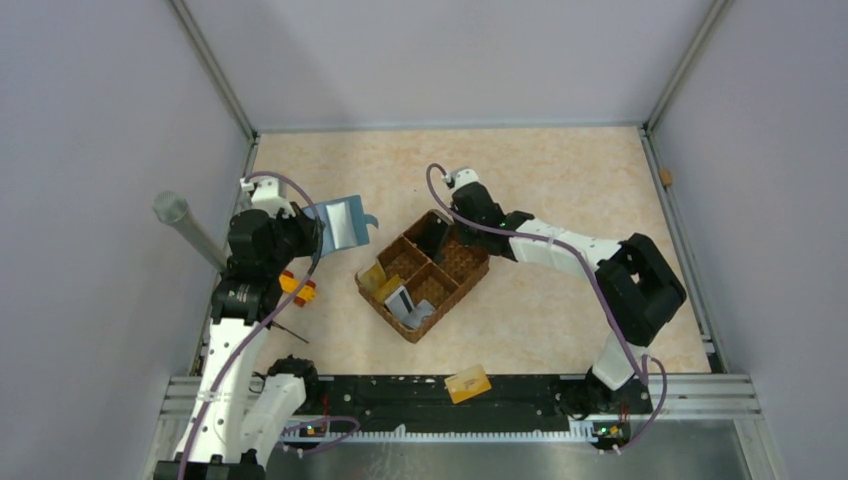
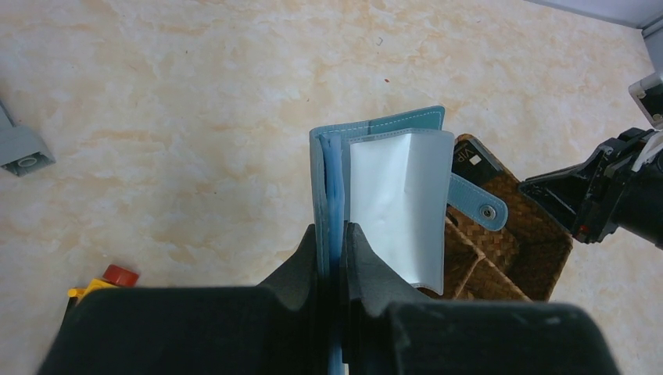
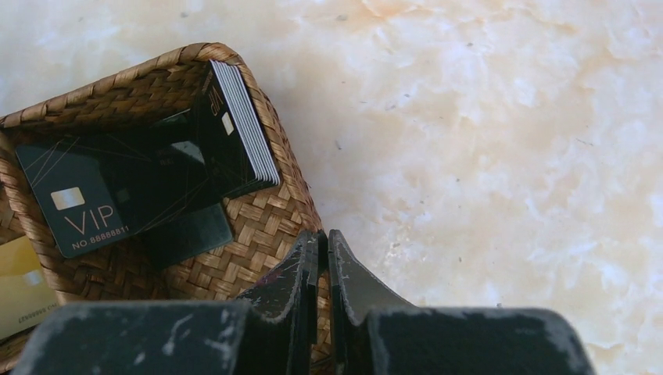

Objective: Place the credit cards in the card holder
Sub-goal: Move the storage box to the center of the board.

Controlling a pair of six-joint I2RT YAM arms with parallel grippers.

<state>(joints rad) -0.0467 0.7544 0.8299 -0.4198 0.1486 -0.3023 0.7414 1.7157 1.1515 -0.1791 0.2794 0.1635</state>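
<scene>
Left wrist: card holder (image 2: 383, 195) stands clamped in left claw (image 2: 335, 229); right claw (image 3: 322, 238) closed empty by basket (image 3: 274, 212).

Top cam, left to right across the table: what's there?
Grey post → yellow-and-red toy → teal card holder → wicker basket → small tan piece by the right wall. Gold card on the near rail left out: it overlaps the basket's span.
</scene>
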